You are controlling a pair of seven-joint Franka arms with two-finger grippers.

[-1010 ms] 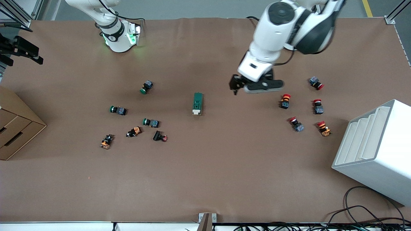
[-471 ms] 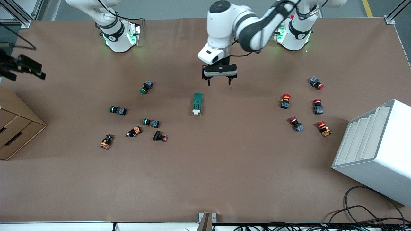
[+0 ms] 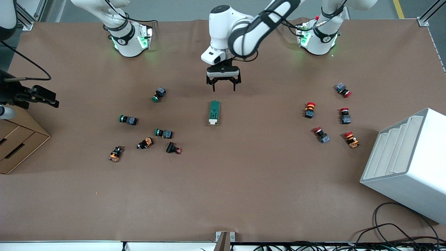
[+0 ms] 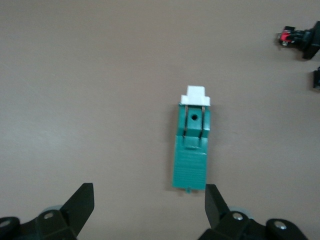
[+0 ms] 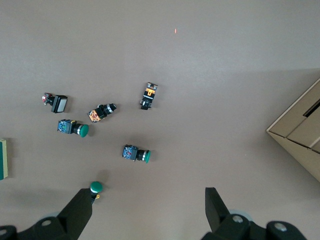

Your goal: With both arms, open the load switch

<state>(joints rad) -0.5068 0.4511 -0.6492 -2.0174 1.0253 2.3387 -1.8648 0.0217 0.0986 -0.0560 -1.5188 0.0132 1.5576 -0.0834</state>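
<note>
The load switch (image 3: pixel 214 112) lies flat mid-table, a dark-green block whose white tab end points toward the front camera. The left wrist view shows the load switch (image 4: pixel 192 145) with its white tab (image 4: pixel 195 96). My left gripper (image 3: pixel 223 87) hangs open over the bare mat just off the switch's tabless end, nothing between its fingers. In its own view the left gripper (image 4: pixel 149 192) stands apart from the switch, one finger (image 4: pixel 216 200) near the block's corner. My right gripper (image 3: pixel 48 99) is high over the right arm's end of the table; the right gripper (image 5: pixel 148 200) is open and empty.
Green push buttons (image 3: pixel 159 94) and orange and black parts (image 3: pixel 145 143) lie scattered toward the right arm's end. Red buttons (image 3: pixel 309 109) lie toward the left arm's end. A white rack (image 3: pixel 407 164) and a cardboard box (image 3: pixel 17 139) stand at the table's ends.
The left arm swung from above the red buttons toward mid-table and now hangs by the switch's tabless end. The right gripper drifted over the box end. Both stayed open.
</note>
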